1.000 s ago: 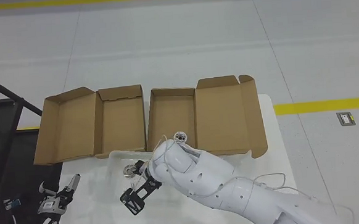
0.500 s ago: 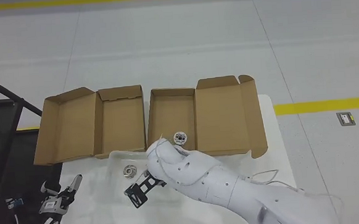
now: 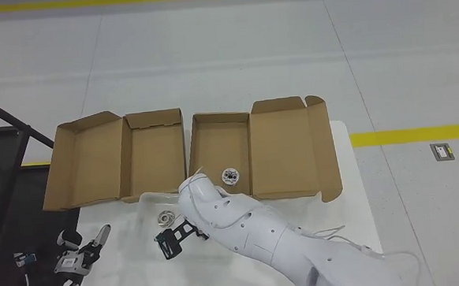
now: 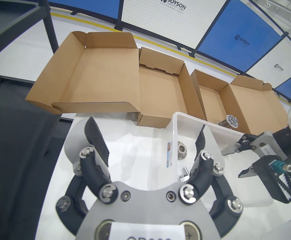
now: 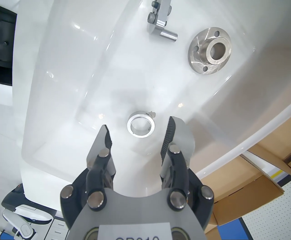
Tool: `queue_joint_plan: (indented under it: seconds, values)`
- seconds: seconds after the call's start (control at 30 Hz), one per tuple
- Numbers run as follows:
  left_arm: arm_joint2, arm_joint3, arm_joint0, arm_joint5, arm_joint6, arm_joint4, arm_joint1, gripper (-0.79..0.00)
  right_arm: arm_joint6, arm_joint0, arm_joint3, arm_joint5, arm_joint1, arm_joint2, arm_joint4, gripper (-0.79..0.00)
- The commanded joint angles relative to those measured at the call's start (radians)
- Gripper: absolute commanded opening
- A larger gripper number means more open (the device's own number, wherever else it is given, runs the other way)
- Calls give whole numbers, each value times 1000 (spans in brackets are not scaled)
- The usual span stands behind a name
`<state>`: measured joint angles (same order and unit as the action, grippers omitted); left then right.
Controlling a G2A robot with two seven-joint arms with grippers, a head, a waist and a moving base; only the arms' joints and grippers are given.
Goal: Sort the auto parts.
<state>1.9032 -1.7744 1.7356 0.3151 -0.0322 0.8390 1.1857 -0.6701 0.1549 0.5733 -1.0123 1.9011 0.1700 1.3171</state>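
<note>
Left of the white tub (image 4: 174, 122), the left gripper (image 4: 146, 129) hangs over bare table, its jaws spread wide and holding nothing. Behind the tub's left end lies the left box (image 3: 112, 158), with no parts in it. Inside the tub, the right gripper (image 5: 138, 130) is wide open and empty, and a ring collar (image 5: 130, 126) lies flat between its fingertips. A bracket (image 5: 161, 22) and a flanged hub (image 5: 196, 56) lie farther along the tub floor. Behind the tub's right end, the right box (image 3: 285, 147) holds one toothed part (image 3: 230, 174).

The collar is thin on a glossy floor. An off-centre close could skid it or flip it, and too deep a reach would jam the fingertips against the tub.

The sticker (image 4: 169, 152) on the tub wall is too small to read. The gripper labels are cut off.
</note>
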Motion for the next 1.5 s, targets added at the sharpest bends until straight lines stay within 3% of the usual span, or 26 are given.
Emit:
queue_joint_plan:
  seconds: [0.0, 0.37, 0.47, 0.7, 0.87, 0.9, 1.03, 1.3, 1.47]
  values:
    - [0, 0, 0, -1, 0, -1, 0, 0, -1, 0, 1, 0, -1, 0, -1, 0]
    - [0, 0, 0, -1, 0, -1, 0, 0, -1, 0, 1, 0, -1, 0, -1, 0]
    - [0, 0, 0, -1, 0, -1, 0, 0, 80, 2, 14, 55, -13, 8, 34, 0]
    - [0, 0, 0, -1, 0, -1, 0, 0, 197, 19, 18, 25, -38, 0, 165, 0]
    - [0, 0, 0, -1, 0, -1, 0, 0, 212, 33, 1, 26, -34, 1, 220, -317]
    - [0, 0, 0, -1, 0, -1, 0, 0, 199, 37, -12, 48, -31, 5, 218, -345]
    - [0, 0, 0, -1, 0, -1, 0, 0, 147, 54, -36, 81, -11, 14, 207, -354]
    - [0, 0, 0, -1, 0, -1, 0, 0, 56, 63, -105, 124, 32, 41, 164, -462]
    - [0, 0, 0, -1, 0, -1, 0, 0, 10, 71, -150, 157, 57, 54, 144, -462]
